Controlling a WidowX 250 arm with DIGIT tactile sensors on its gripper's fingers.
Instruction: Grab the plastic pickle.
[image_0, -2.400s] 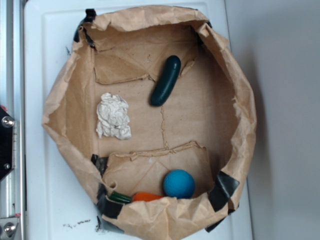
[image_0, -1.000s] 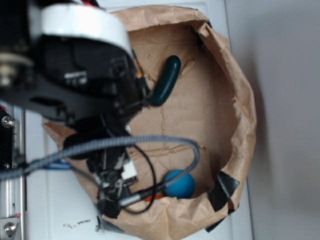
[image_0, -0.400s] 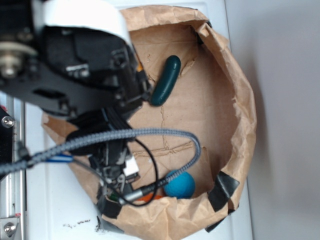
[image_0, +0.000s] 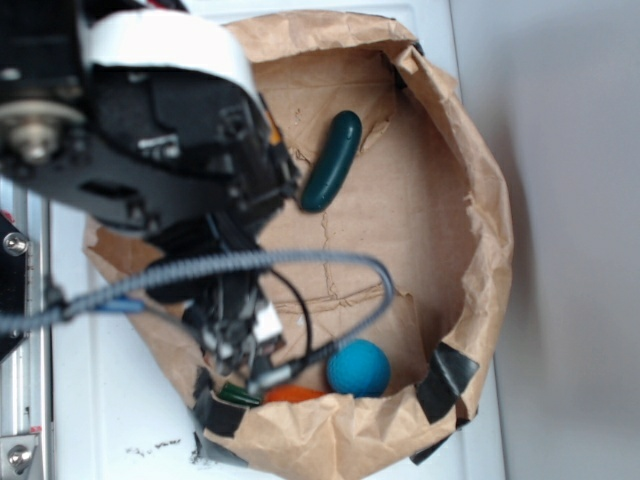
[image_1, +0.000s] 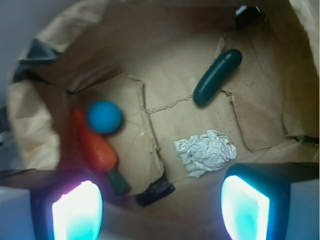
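The plastic pickle (image_0: 332, 160) is dark green, smooth and sausage-shaped. It lies free on the floor of a brown paper bag (image_0: 490, 230), near its far side. In the wrist view the pickle (image_1: 217, 76) lies at the upper right, well beyond my fingers. My gripper (image_1: 160, 210) is open and empty, its two glowing pads (image_1: 77, 212) wide apart at the bottom edge. In the exterior view my arm (image_0: 160, 150) covers the bag's left half and hides the fingertips; its body ends just left of the pickle.
A blue ball (image_1: 104, 117) and an orange piece (image_1: 95, 147) with a small green stub (image_1: 119, 182) lie at the bag's left in the wrist view. Crumpled white paper (image_1: 205, 151) lies between the pickle and my fingers. The bag stands on a white surface (image_0: 110, 420).
My arm has come in from the left over the bag and now hides the white paper in the exterior view. Lately its cables shifted, uncovering the blue ball. The pickle has not moved.
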